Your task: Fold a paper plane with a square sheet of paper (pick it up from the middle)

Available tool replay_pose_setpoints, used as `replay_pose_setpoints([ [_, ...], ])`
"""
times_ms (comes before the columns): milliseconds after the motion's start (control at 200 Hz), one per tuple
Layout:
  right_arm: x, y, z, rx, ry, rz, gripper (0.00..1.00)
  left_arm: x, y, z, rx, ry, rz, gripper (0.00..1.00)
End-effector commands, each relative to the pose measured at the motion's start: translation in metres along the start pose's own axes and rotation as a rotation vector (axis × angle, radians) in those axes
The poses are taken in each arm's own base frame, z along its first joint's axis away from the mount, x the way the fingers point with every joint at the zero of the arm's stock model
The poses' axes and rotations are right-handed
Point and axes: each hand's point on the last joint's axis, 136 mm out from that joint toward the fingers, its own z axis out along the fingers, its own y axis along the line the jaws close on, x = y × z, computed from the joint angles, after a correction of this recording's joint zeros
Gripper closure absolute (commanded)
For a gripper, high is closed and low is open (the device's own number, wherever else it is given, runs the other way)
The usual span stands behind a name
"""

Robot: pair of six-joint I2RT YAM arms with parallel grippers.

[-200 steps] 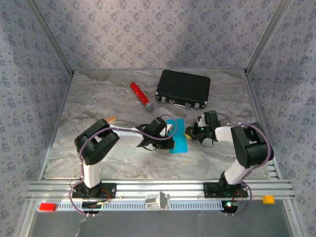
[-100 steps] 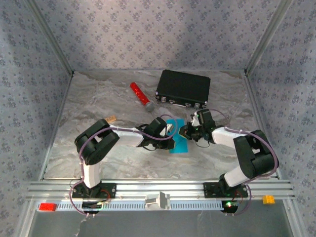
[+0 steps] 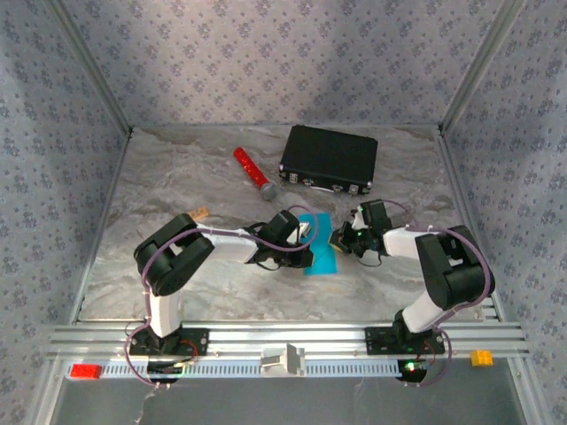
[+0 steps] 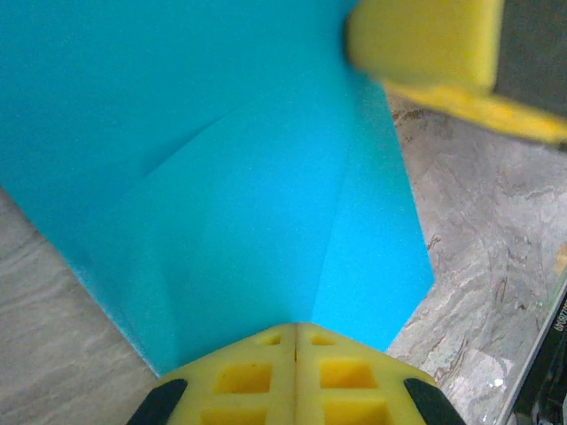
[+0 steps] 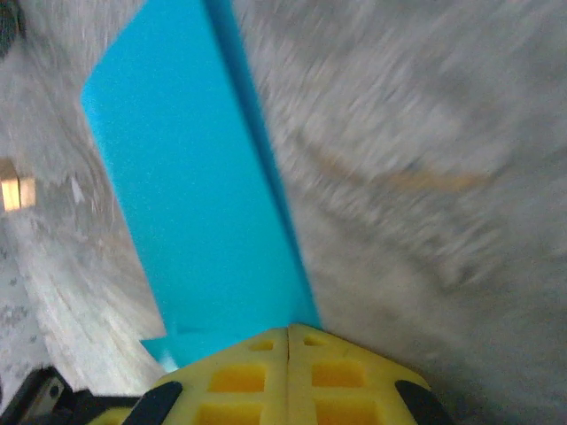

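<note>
The square sheet of paper (image 3: 321, 244), bright cyan and partly folded into a narrow strip with creases, lies flat on the marbled table between the two arms. My left gripper (image 3: 306, 235) is shut, its yellow tips (image 4: 295, 326) resting on the paper's (image 4: 248, 204) near edge. From the right, my right gripper (image 3: 341, 237) is shut too, and its tips (image 5: 289, 329) meet the long folded edge of the paper (image 5: 195, 204). In the left wrist view, the right gripper's yellow finger (image 4: 425, 44) shows blurred at the top right. No paper shows between either pair of jaws.
A black case (image 3: 329, 159) lies at the back, with a red cylinder (image 3: 252, 172) to its left. A small wooden block (image 3: 201, 212) sits just behind the left arm. An aluminium rail (image 3: 283, 341) runs along the near edge. Patterned walls enclose the table.
The right gripper pushed left over the paper's right edge, then drew back a little to the right. The left arm and the paper stayed put.
</note>
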Motion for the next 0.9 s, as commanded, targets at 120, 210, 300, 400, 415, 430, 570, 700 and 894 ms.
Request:
replay_pose_setpoints([
  [120,-0.016,0.011,-0.013,-0.006,-0.044,-0.036,0.96,0.039,0.039,0.005,-0.146,0.118,-0.050,1.00],
  [210,-0.014,0.017,-0.016,-0.033,-0.043,-0.039,0.95,0.038,0.040,0.005,-0.150,0.113,-0.048,1.00],
  [300,-0.006,0.028,-0.015,-0.078,-0.011,-0.049,0.94,0.037,0.038,0.005,-0.144,0.110,-0.048,1.00],
  [400,0.011,0.037,-0.007,-0.098,0.044,-0.078,0.94,0.036,0.038,0.004,-0.146,0.106,-0.047,1.00],
  [415,0.014,0.037,-0.005,-0.097,0.054,-0.081,0.94,0.036,0.038,0.004,-0.145,0.105,-0.047,1.00],
  [430,0.016,0.037,-0.003,-0.095,0.061,-0.083,0.94,0.036,0.037,0.004,-0.144,0.105,-0.045,1.00],
  [570,0.032,0.024,0.012,-0.053,0.132,-0.061,0.96,0.032,0.033,0.003,-0.132,0.095,-0.043,1.00],
  [700,0.037,-0.004,0.016,0.025,0.133,-0.017,0.97,0.027,0.026,0.001,-0.120,0.084,-0.036,1.00],
  [894,0.038,-0.021,0.016,0.063,0.123,0.018,0.98,0.008,0.001,-0.007,-0.067,0.036,-0.005,0.96],
])
